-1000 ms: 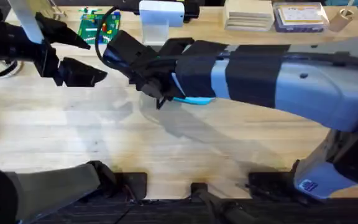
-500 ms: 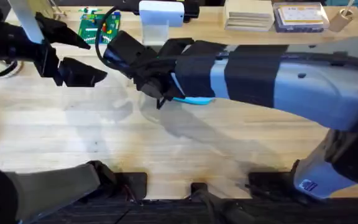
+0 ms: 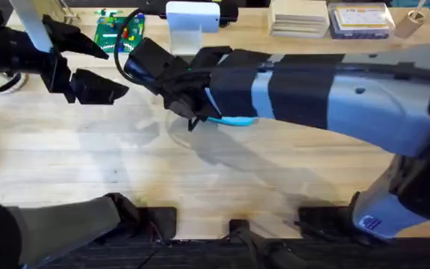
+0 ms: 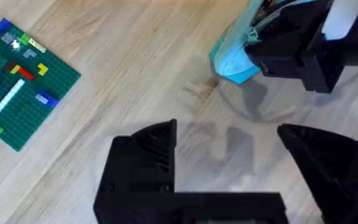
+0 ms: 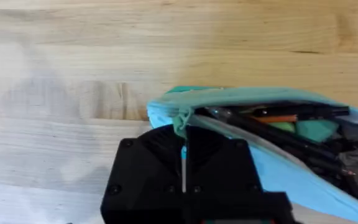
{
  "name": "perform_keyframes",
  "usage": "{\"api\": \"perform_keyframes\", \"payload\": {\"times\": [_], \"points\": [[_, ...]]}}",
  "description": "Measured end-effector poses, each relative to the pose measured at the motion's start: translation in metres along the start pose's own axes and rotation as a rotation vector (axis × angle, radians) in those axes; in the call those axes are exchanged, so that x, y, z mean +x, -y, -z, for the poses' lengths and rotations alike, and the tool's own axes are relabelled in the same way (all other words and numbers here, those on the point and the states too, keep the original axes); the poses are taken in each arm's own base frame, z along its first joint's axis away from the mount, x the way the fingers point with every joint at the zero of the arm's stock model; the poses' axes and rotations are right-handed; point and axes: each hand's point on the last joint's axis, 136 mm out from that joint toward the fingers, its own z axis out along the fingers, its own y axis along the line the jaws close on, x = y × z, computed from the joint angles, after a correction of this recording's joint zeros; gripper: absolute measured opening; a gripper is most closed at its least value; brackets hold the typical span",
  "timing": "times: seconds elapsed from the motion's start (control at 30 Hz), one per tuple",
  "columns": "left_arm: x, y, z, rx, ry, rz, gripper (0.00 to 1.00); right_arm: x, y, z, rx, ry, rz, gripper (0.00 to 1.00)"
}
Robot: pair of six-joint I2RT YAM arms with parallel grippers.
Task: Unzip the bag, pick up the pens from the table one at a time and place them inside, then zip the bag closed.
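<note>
The light-blue bag (image 5: pixel 272 168) lies on the table (image 3: pixel 88 157) with its zipper open. Inside it I see the pens: a black one (image 5: pixel 253 124) and an orange one (image 5: pixel 279 117). My right gripper (image 5: pixel 183 132) is shut on the zipper pull at the bag's end. From overhead the right arm reaches across the middle; its gripper (image 3: pixel 192 116) covers most of the bag (image 3: pixel 236 119). My left gripper (image 3: pixel 114 71) hovers open and holds nothing, left of the bag. The left wrist view shows its own gripper (image 4: pixel 229 140) above bare wood, short of the bag (image 4: pixel 235 59) and the right gripper (image 4: pixel 291 53).
A green brick baseplate (image 3: pixel 118 33) lies at the back left, close to the left gripper. A white block (image 3: pixel 192 21) and flat boxes (image 3: pixel 297 19) line the far edge. Bare wood stretches across the near half of the table.
</note>
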Motion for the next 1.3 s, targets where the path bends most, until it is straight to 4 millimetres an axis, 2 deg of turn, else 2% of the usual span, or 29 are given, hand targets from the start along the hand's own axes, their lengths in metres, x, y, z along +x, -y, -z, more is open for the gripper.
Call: {"api": "perform_keyframes", "payload": {"times": [0.3,0.57,0.67,0.93,1.07,1.3], "points": [[0.000,0.000,0.000,0.000,0.000,0.000,0.994,0.000,0.000,0.000,0.000,0.000,0.006,0.032],[0.000,0.000,0.000,0.000,0.000,0.000,0.994,-0.003,0.001,0.002,0.005,0.010,0.077,0.031],[0.000,0.000,0.000,0.000,0.000,0.000,0.994,-0.010,0.001,0.012,-0.009,0.022,0.096,0.031],[0.000,0.000,0.000,0.000,0.000,0.000,0.993,-0.041,0.003,0.058,-0.077,0.076,0.081,0.031],[0.000,0.000,0.000,0.000,0.000,0.000,0.993,-0.045,0.004,0.064,-0.086,0.087,0.096,0.031],[0.000,0.000,0.000,0.000,0.000,0.000,0.993,-0.042,0.007,0.063,-0.073,0.075,0.127,0.031]]}}
